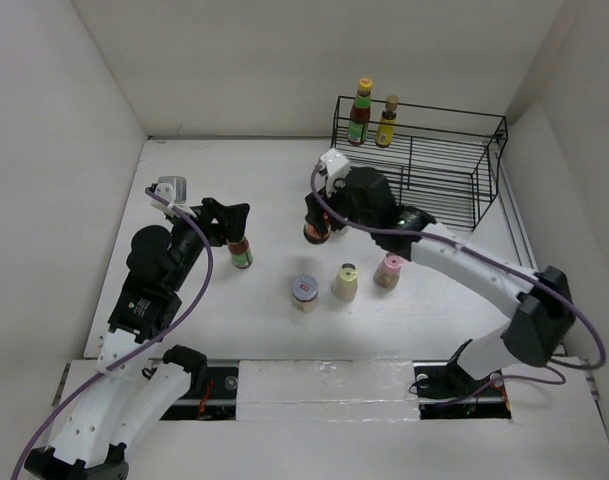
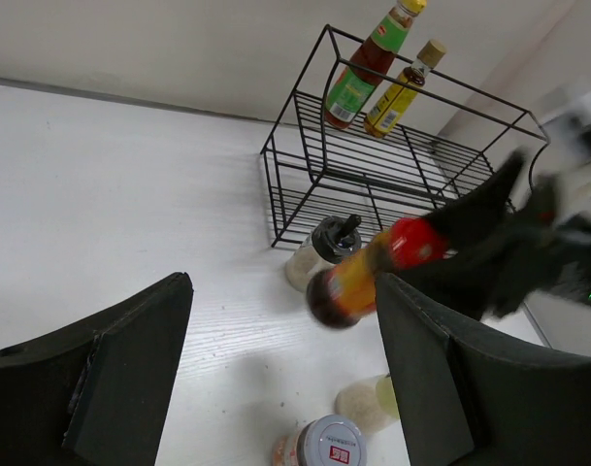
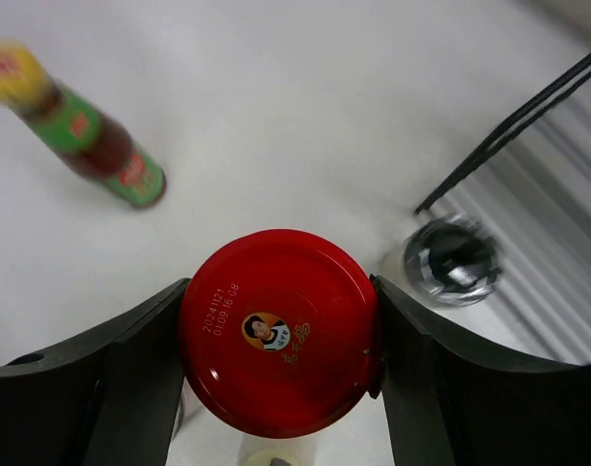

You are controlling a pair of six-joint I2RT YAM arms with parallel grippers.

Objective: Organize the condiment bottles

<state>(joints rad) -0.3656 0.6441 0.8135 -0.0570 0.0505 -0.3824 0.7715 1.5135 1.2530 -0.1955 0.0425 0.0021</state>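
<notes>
My right gripper is shut on the red-lidded jar; its fingers press both sides of the red lid. In the left wrist view the jar hangs tilted off the table. My left gripper is open and empty just above a dark sauce bottle with a green label, which the right wrist view also shows. A silver-lidded jar, a cream shaker and a pink-capped shaker stand in a row. A grey-capped shaker stands by the rack. Two yellow-capped bottles stand in the rack.
The black wire rack stands at the back right against the walls; its front left corner is close behind the held jar. White walls close off the table's left, back and right.
</notes>
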